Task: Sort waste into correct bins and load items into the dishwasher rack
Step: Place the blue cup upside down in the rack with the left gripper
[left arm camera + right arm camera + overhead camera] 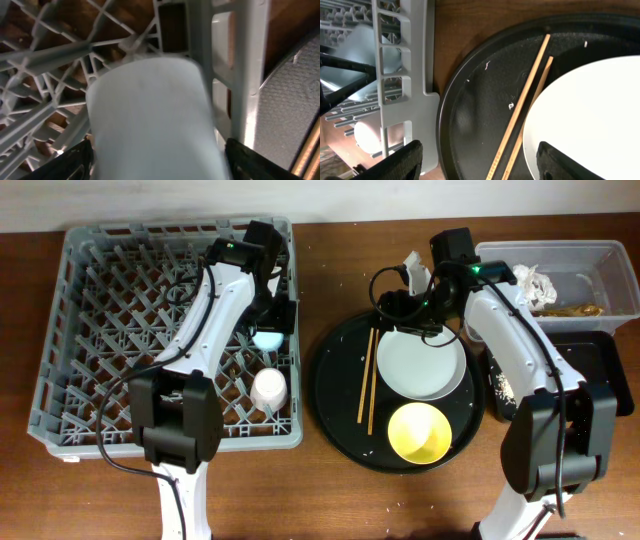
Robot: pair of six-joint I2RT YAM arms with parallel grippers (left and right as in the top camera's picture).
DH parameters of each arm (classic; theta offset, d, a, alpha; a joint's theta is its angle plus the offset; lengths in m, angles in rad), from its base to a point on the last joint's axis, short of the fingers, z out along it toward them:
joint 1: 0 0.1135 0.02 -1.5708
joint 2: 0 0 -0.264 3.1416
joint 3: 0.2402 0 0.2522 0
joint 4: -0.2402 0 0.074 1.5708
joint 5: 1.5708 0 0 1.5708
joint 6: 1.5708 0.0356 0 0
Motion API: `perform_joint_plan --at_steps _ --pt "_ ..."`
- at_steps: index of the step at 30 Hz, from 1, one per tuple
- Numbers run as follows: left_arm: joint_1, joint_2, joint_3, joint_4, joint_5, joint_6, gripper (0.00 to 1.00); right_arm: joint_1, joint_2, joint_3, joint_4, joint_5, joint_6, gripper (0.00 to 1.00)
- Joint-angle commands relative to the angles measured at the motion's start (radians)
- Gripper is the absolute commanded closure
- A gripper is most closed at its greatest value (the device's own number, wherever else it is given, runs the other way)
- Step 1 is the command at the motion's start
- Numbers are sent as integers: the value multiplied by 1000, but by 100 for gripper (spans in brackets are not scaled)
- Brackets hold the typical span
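The grey dishwasher rack (90, 330) fills the left. My left gripper (272, 320) reaches into its right side, with its fingers (157, 162) open around the small light blue cup (150, 115), which is low among the pegs (267, 339). The pink-white cup (269, 389) stands in the rack just in front. My right gripper (397, 305) is open and empty above the back of the round black tray (335, 395). The wooden chopsticks (520, 110), the white plate (422, 363) and the yellow bowl (419, 432) lie on that tray. In the right wrist view the fingers (480, 162) straddle the chopsticks from above.
The clear tub (600, 252) at the back right holds white napkins (530, 280) and a gold-brown wrapper (570, 309). The shallow black tray (595, 365) lies in front of it. Rice grains (500, 385) are scattered in it. A white napkin (412, 262) is caught on my right gripper.
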Motion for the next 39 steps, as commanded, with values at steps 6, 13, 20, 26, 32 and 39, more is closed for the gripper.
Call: perform_joint_plan --at_steps 6,13,20,26,32,39 --pt "-6 15 289 -170 18 2 11 -120 -229 38 -124 40 -42 25" --pt "-66 16 201 -296 0 32 71 -130 -306 38 -181 156 -42 25" --pt "-74 16 158 -175 -97 31 69 -130 -306 38 -176 156 -42 24" --pt "-74 16 158 -66 -252 -17 63 -130 -306 38 -180 157 -42 24" --pt "-45 16 159 61 -253 -22 63 -130 -306 38 -180 175 -42 24" --pt "-82 13 136 -30 10 -142 59 -130 -306 38 -180 182 -42 24"
